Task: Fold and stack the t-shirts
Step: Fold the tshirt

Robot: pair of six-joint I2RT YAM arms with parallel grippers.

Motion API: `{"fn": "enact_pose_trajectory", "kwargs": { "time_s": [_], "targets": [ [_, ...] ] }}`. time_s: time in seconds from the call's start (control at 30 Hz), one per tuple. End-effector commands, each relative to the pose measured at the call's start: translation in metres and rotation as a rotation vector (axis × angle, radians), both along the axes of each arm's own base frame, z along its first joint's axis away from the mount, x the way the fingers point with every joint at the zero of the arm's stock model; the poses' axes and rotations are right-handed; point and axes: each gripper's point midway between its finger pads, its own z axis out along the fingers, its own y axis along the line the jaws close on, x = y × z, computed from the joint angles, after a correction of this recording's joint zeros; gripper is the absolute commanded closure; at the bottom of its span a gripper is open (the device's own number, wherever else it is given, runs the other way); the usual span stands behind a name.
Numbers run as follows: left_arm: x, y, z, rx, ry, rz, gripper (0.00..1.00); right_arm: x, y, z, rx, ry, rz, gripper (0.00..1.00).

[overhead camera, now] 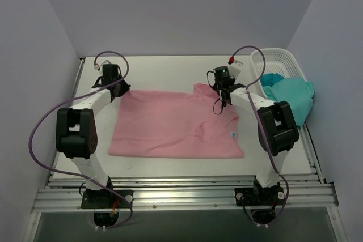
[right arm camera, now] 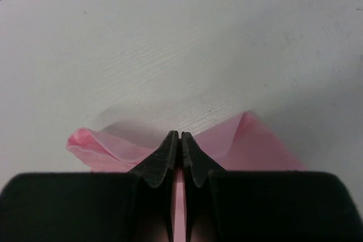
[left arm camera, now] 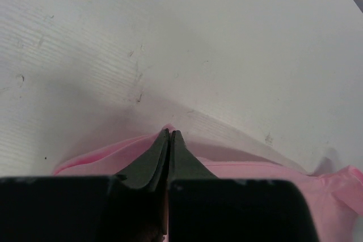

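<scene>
A white lattice basket [overhead camera: 276,59] is sitting at about two o'clock on the white table [overhead camera: 164,72], close to the right wall. Silver metal rails [overhead camera: 181,195] are running along the table's six o'clock edge. Pale walls [overhead camera: 170,9] are enclosing three sides.

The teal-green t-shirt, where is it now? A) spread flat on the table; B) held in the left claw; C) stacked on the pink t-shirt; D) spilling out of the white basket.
D: the teal-green t-shirt hangs over the near side of the white lattice basket, apart from the pink t-shirt.
</scene>
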Motion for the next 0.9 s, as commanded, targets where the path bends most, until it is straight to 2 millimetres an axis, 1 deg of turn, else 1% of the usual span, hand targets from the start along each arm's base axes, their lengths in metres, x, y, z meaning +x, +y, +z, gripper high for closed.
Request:
{"fn": "enact_pose_trajectory", "kwargs": {
  "time_s": [0.0, 0.03, 0.07, 0.1, 0.13, 0.17, 0.2, 0.23, 0.27, 0.3, 0.33, 0.37, 0.4, 0.43, 0.47, 0.5, 0.53, 0.57, 0.6, 0.63, 0.7, 0.73, 0.77, 0.8, 0.83, 0.87],
  "targets": [
    [-0.012, 0.000, 0.035, 0.017, -0.070, -0.004, 0.98, -0.019, -0.005, 0.033, -0.017, -0.046, -0.037, 1.00],
    [-0.016, 0.000, 0.037, 0.018, -0.071, -0.004, 0.98, -0.027, -0.002, 0.030, -0.024, -0.037, -0.029, 1.00],
    [-0.020, 0.000, 0.048, 0.017, -0.093, -0.005, 0.98, -0.032, -0.002, 0.033, -0.031, -0.042, -0.034, 1.00],
    [-0.027, -0.001, 0.044, 0.022, -0.081, -0.004, 0.98, -0.036, -0.001, 0.043, -0.023, -0.062, -0.036, 1.00],
    [-0.031, 0.000, 0.046, 0.021, -0.084, -0.002, 0.98, -0.045, 0.002, 0.039, -0.031, -0.051, -0.027, 1.00],
    [-0.038, -0.001, 0.055, 0.019, -0.099, -0.003, 0.98, -0.051, 0.002, 0.041, -0.037, -0.049, -0.028, 1.00],
    [-0.044, 0.000, 0.053, 0.021, -0.092, -0.001, 0.98, -0.055, 0.001, 0.051, -0.036, -0.069, -0.038, 1.00],
    [-0.048, 0.000, 0.055, 0.023, -0.092, -0.001, 0.98, -0.060, 0.002, 0.052, -0.036, -0.070, -0.037, 1.00],
    [-0.054, 0.000, 0.064, 0.021, -0.108, 0.000, 0.98, -0.069, 0.004, 0.049, -0.043, -0.060, -0.028, 1.00],
    [-0.058, -0.001, 0.067, 0.023, -0.111, 0.000, 0.98, -0.074, 0.003, 0.058, -0.042, -0.080, -0.034, 1.00],
    [-0.064, 0.000, 0.063, 0.024, -0.099, -0.002, 0.98, -0.078, 0.003, 0.060, -0.041, -0.083, -0.036, 1.00],
    [-0.070, 0.000, 0.070, 0.022, -0.111, -0.001, 0.98, -0.087, 0.003, 0.056, -0.050, -0.068, -0.031, 1.00],
    [-0.074, 0.000, 0.070, 0.023, -0.110, -0.004, 0.98, -0.092, 0.003, 0.064, -0.040, -0.086, -0.030, 1.00],
    [-0.080, 0.001, 0.066, 0.026, -0.099, -0.003, 0.98, -0.096, 0.001, 0.065, -0.042, -0.088, -0.037, 1.00],
    [-0.085, 0.002, 0.072, 0.029, -0.110, 0.003, 0.98, -0.102, 0.000, 0.066, -0.043, -0.086, -0.035, 1.00],
    [-0.089, 0.003, 0.071, 0.032, -0.107, 0.005, 0.98, -0.110, -0.001, 0.068, -0.042, -0.093, -0.032, 1.00],
    [-0.095, 0.005, 0.066, 0.037, -0.096, 0.009, 0.98, -0.114, -0.003, 0.069, -0.044, -0.097, -0.042, 1.00],
    [-0.100, 0.007, 0.069, 0.042, -0.102, 0.016, 0.98, -0.120, -0.005, 0.076, -0.040, -0.109, -0.044, 1.00],
    [-0.104, 0.008, 0.068, 0.045, -0.099, 0.018, 0.98, -0.127, -0.005, 0.073, -0.043, -0.104, -0.039, 1.00],
    [-0.108, 0.008, 0.066, 0.046, -0.095, 0.019, 0.98, -0.131, -0.005, 0.075, -0.042, -0.113, -0.044, 1.00],
    [-0.118, 0.010, 0.061, 0.052, -0.085, 0.022, 0.98, -0.147, -0.007, 0.071, -0.048, -0.102, -0.037, 1.00],
    [-0.121, 0.011, 0.058, 0.055, -0.080, 0.026, 0.98, -0.151, -0.008, 0.072, -0.046, -0.105, -0.038, 1.00],
    [-0.129, 0.013, 0.052, 0.057, -0.071, 0.029, 0.98, -0.157, -0.009, 0.074, -0.040, -0.115, -0.046, 1.00],
    [-0.133, 0.013, 0.049, 0.059, -0.067, 0.031, 0.98, -0.161, -0.009, 0.072, -0.040, -0.113, -0.046, 1.00],
    [-0.136, 0.014, 0.047, 0.055, -0.069, 0.034, 0.98, -0.169, -0.008, 0.065, -0.051, -0.098, -0.035, 1.00],
    [-0.141, 0.014, 0.049, 0.053, -0.078, 0.036, 0.98, -0.173, -0.008, 0.068, -0.036, -0.111, -0.041, 1.00]
  ]
}}
